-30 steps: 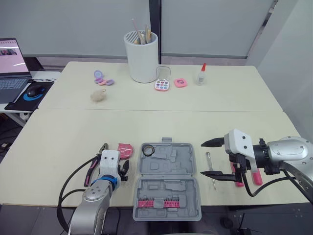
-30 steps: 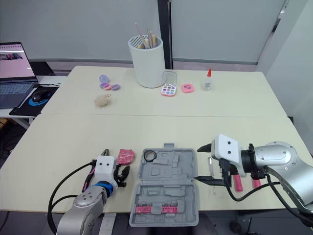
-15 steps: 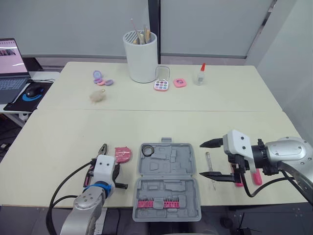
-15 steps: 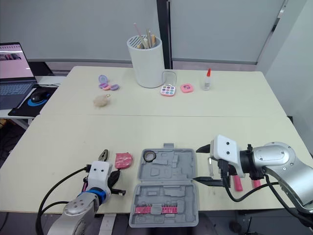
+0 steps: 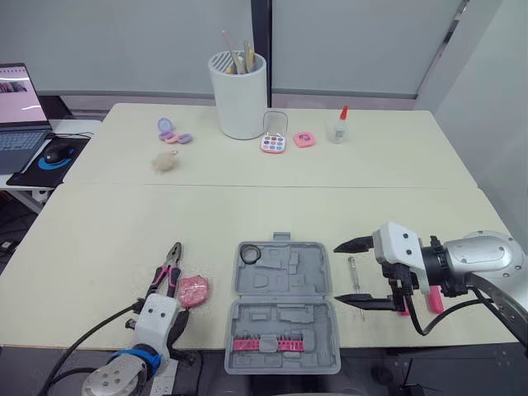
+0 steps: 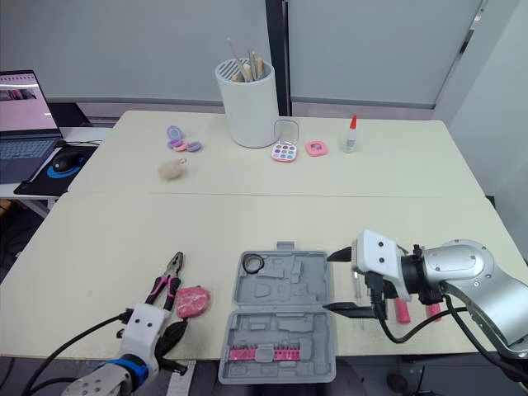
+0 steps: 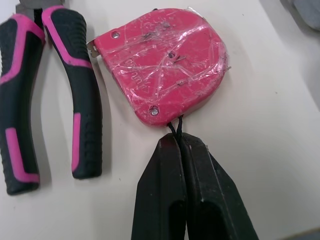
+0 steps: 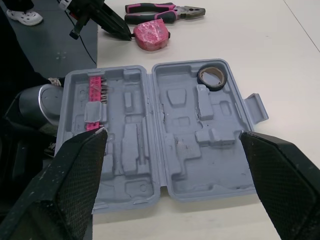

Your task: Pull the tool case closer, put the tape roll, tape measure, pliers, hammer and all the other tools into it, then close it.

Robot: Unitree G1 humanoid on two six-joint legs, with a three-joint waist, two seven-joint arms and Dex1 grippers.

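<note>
Left of the open grey plastic tool case (image 5: 285, 313), the left gripper (image 7: 179, 142) pinches the hard, slick pink tape measure's (image 7: 160, 60) thin black cord (image 7: 176, 127), though its flat sides seem a surer hold, while the right gripper (image 5: 336, 272) gapes wide.

Open grey tool case (image 5: 318, 285), tape roll (image 5: 251, 254) inside; pink tape measure (image 5: 193, 289), pliers (image 5: 165, 275) just left.

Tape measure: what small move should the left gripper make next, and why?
Probably open the left gripper and let go: its fingers seem shut on the black cord of the tape measure, which lies beside the pliers, outside the case.
</note>
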